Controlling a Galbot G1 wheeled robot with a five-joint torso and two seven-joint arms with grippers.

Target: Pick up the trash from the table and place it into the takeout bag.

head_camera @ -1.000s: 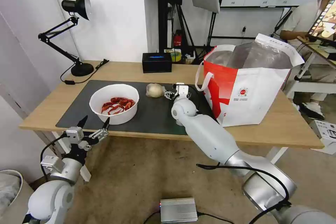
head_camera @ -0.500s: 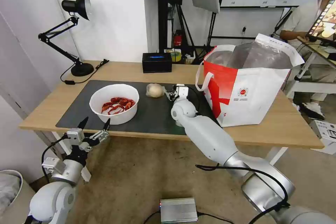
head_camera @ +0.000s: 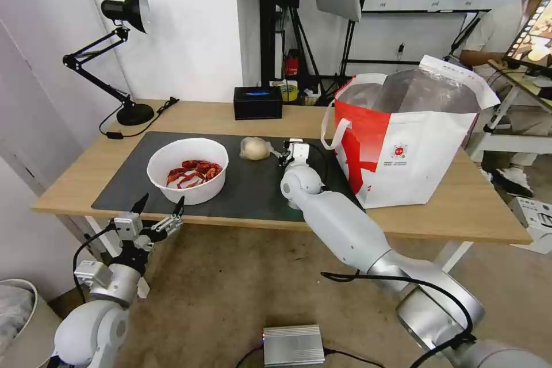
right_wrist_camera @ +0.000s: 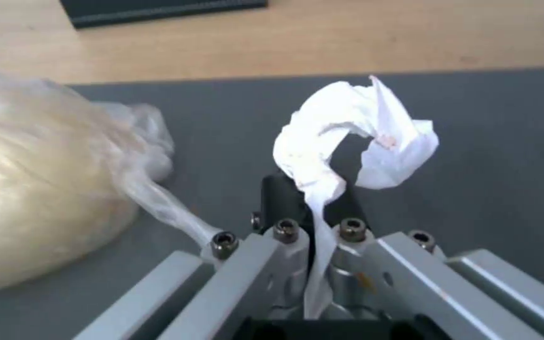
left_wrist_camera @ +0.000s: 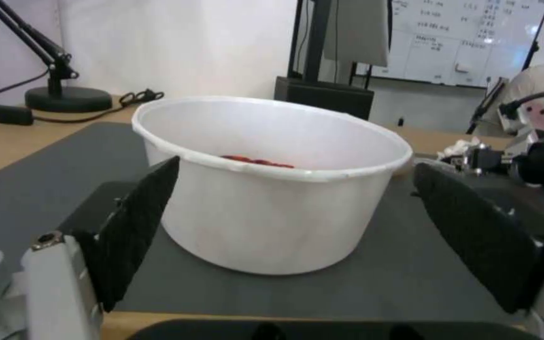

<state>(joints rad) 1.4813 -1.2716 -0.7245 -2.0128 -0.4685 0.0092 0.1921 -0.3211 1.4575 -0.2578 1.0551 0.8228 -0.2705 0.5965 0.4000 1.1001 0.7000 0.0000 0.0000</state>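
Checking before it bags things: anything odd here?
Nothing spilled. The right gripper is shut on the tissue, beside the wrapped lump. Bowl and bag stand upright.

The table (head_camera: 218, 118) showed pale matt wood grain, and on it lay a dull dark grey mat (head_camera: 253, 190), smooth and rubbery. The white bowl (head_camera: 188, 170) was smooth plastic with a faint sheen. At the bowl's two o'clock, the beige lump (head_camera: 253, 148) sat in glossy clear film. The crumpled tissue (right_wrist_camera: 354, 137) was soft matt paper, pinched in the right hand (right_wrist_camera: 315, 231) of brushed metal. The takeout bag (head_camera: 409, 144) had silver foil lining.
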